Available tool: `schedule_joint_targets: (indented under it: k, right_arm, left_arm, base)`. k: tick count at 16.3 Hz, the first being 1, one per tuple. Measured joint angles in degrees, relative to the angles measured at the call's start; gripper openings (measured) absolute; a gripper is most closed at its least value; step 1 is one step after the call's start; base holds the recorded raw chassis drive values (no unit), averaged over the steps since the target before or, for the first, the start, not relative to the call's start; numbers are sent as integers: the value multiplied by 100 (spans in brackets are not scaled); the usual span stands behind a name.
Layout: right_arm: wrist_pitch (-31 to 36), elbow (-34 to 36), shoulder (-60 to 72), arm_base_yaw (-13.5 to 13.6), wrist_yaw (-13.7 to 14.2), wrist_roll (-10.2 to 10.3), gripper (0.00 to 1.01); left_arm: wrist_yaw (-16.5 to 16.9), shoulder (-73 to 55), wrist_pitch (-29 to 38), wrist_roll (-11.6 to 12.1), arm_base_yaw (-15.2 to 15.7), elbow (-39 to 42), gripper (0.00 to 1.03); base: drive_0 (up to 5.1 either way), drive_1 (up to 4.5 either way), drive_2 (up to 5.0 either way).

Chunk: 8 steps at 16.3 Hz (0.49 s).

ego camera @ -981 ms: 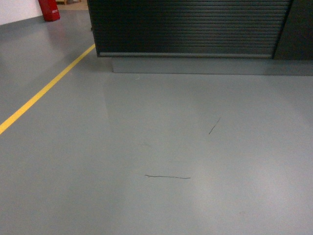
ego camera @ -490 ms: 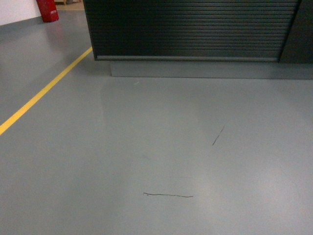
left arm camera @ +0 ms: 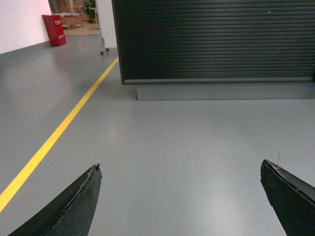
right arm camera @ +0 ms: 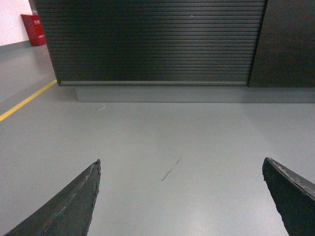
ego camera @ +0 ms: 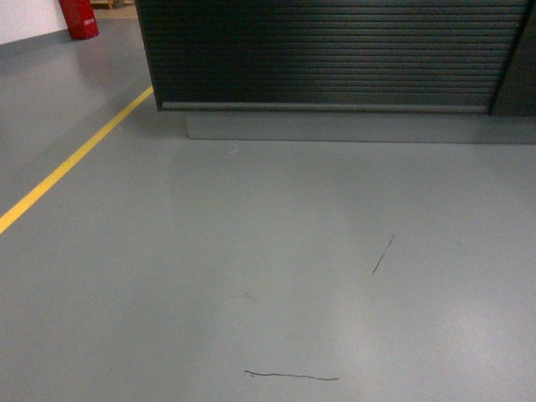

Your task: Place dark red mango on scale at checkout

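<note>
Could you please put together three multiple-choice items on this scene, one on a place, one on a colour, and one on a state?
1. Where does the checkout stand in the head view?
A. Across the top, ahead of the robot
B. At the bottom edge
C. Only in the far left corner

2. What colour is the floor line?
A. White
B. Yellow
C. Blue

3. How do the left gripper and right gripper stand?
A. Both shut on fruit
B. One open, one shut
C. Both open and empty

Answers: 1 A, its ribbed dark front spans the upper frame. 2 B, the stripe on the grey floor is plainly yellow. 3 C, each wrist view shows fingers spread wide with only floor between them.
</note>
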<state>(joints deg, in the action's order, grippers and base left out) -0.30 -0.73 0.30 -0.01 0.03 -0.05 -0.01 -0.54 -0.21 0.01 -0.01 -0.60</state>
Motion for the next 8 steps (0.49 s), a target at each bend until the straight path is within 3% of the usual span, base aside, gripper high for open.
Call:
schedule_joint_targets:
  k: [8]
  right_arm:
    - [11,0,0,0,0,0,98]
  left_arm:
    - [-2,0,0,-2,0,0,98]
  base:
    - [7,310,-295]
